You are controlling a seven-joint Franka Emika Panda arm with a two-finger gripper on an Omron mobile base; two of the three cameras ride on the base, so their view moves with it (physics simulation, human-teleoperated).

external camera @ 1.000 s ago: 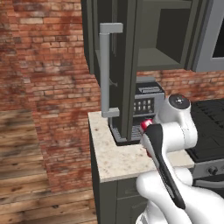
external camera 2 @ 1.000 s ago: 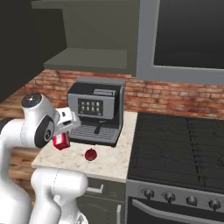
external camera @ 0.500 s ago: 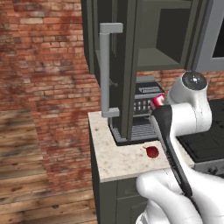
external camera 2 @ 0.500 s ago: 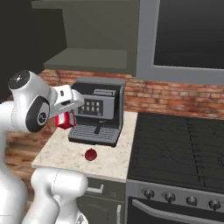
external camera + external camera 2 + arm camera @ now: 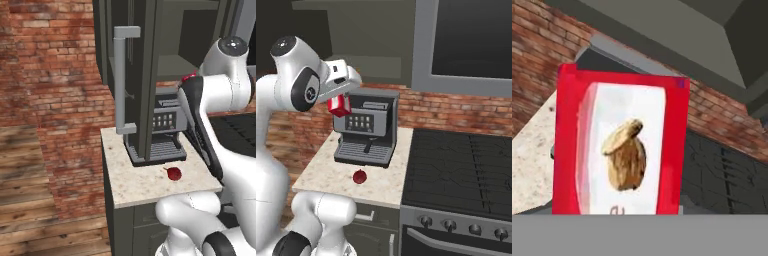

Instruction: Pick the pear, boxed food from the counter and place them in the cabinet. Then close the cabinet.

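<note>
Item count: one pear (image 5: 359, 176), one boxed food (image 5: 338, 105), one coffee machine (image 5: 368, 127) and one stovetop (image 5: 466, 169). One counter (image 5: 145, 183) and one cabinet (image 5: 145, 60) with a single bar handle (image 5: 121, 80). One gripper (image 5: 342, 95).

A red brick wall (image 5: 55, 75) backs a simulated kitchen, running behind a dark grey espresso machine (image 5: 367, 127) that serves as the room's centrepiece. Left of the machine, the brick drops to a wooden plank floor (image 5: 30, 200) in warm brown tones. Right of the machine sits a black stovetop (image 5: 461, 167) with iron grates and a row of knobs (image 5: 461, 227) along its front edge. Above the stovetop hangs a dark, glossy-fronted appliance in a grey frame (image 5: 471, 40). Below the machine stand dark grey base cupboards (image 5: 130, 230). Lighting is even, with soft shadows.
</note>
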